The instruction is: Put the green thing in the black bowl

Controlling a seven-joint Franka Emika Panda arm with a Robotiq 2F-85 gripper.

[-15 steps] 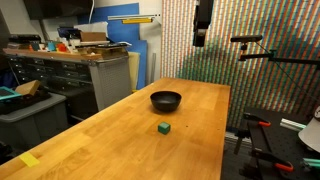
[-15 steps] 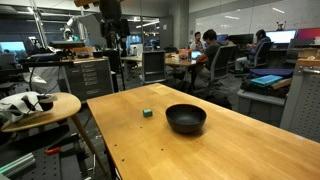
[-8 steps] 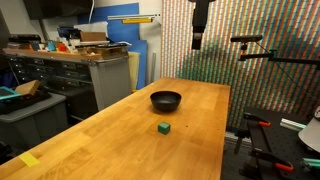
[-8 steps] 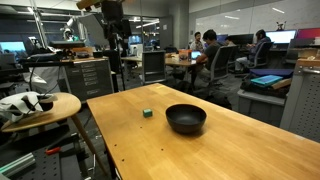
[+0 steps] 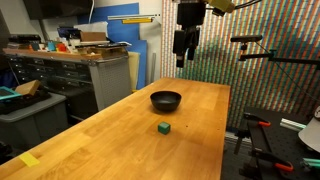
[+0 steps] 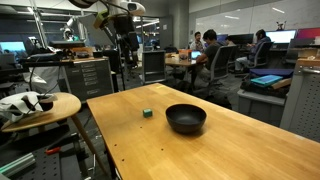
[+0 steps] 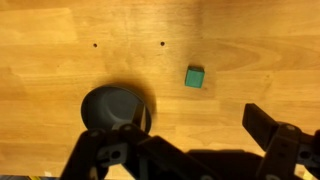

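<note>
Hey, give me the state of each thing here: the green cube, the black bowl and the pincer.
Small solid green cube: lying flat on the wooden table, apart from the bowl, not held.
Round glossy black bowl: upright, empty.
Robot's pincer: open, holding nothing, high above the table.

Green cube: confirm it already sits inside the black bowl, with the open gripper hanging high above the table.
Not right. The green cube lies on the wooden table, beside the black bowl and apart from it, as the wrist view shows. The rest holds: the open gripper hangs high above the table.
</note>
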